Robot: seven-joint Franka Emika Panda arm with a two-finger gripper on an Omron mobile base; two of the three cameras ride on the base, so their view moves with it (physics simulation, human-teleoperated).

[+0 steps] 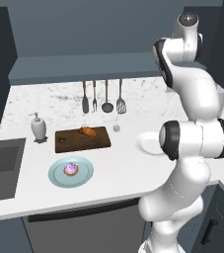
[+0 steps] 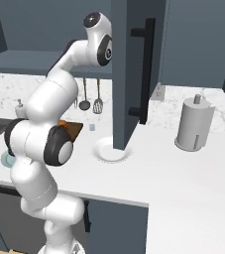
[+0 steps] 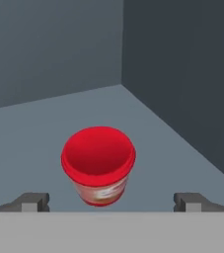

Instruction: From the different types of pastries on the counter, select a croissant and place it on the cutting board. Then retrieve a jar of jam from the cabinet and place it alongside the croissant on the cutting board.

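The gripper (image 3: 111,201) stood spread wide, its fingertips (image 3: 33,201) flanking the jam jar (image 3: 98,165) on the cabinet (image 3: 59,123) floor without touching it. The croissant (image 1: 87,131) lay on the cutting board (image 1: 82,140), left of the white plate (image 1: 148,144).

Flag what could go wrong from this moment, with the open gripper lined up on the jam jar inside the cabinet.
1. The jar of jam is small against the spread of the open gripper, whose fingertips stand well clear of it; a push forward before closing may knock it deeper.
2. It sits near the cabinet corner, so a nudged jar could end up against the walls.
3. The croissant already lies on the cutting board; placing the jar carelessly might bump it.
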